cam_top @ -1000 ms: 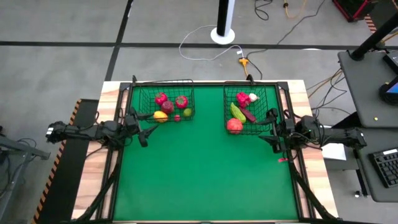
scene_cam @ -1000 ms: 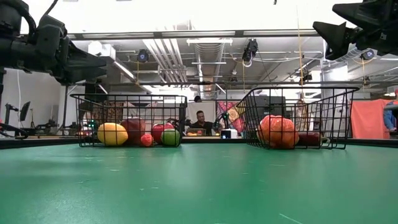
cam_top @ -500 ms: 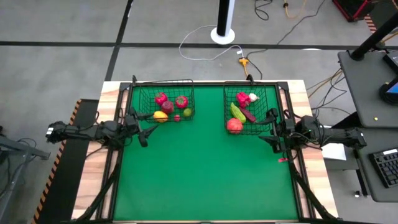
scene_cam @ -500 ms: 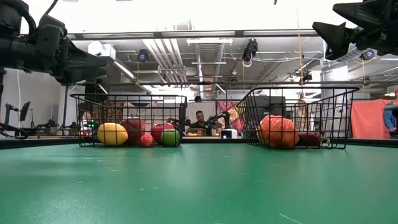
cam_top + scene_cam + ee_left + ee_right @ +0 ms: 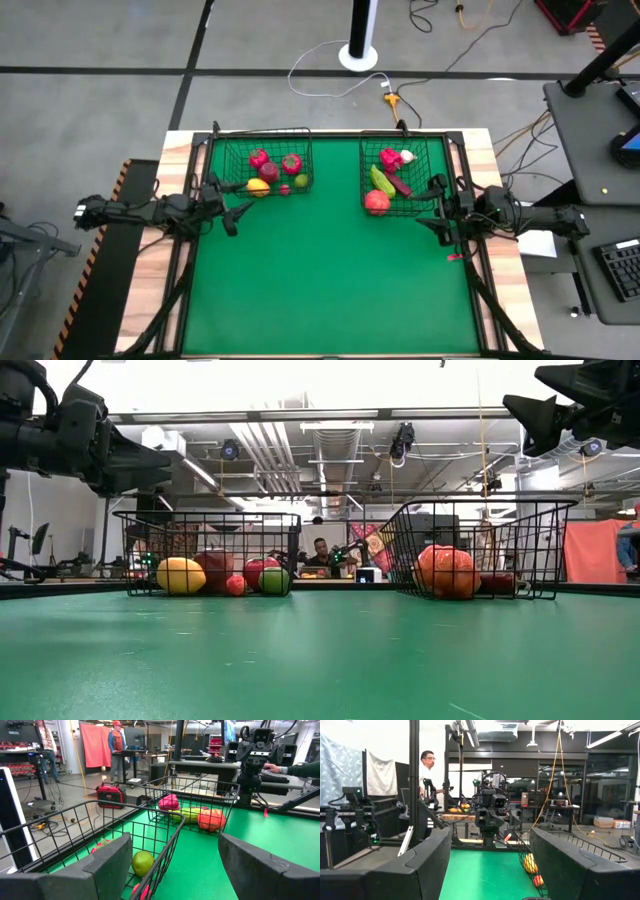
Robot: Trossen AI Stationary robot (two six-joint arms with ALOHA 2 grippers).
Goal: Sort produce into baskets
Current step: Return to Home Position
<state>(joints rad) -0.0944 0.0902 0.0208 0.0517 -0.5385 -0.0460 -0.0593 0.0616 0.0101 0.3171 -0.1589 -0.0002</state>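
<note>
Two black wire baskets stand at the table's far side. The left basket (image 5: 266,166) holds red round pieces, a red pepper (image 5: 292,163), an orange-yellow fruit (image 5: 258,186) and a green lime (image 5: 301,181). The right basket (image 5: 399,175) holds a yellow-green oblong piece (image 5: 381,180), a purple piece (image 5: 399,186), white garlic (image 5: 407,157), a pink-red piece and an orange-red round one (image 5: 377,202). My left gripper (image 5: 233,204) is open and empty at the table's left edge, beside the left basket. My right gripper (image 5: 434,204) is open and empty at the right edge, beside the right basket.
The green mat (image 5: 330,280) stretches bare from the baskets to the near edge. Beyond the table, people stand and sit in the room, one behind the table in the low view (image 5: 322,552). A desk with a keyboard (image 5: 622,268) stands to the right.
</note>
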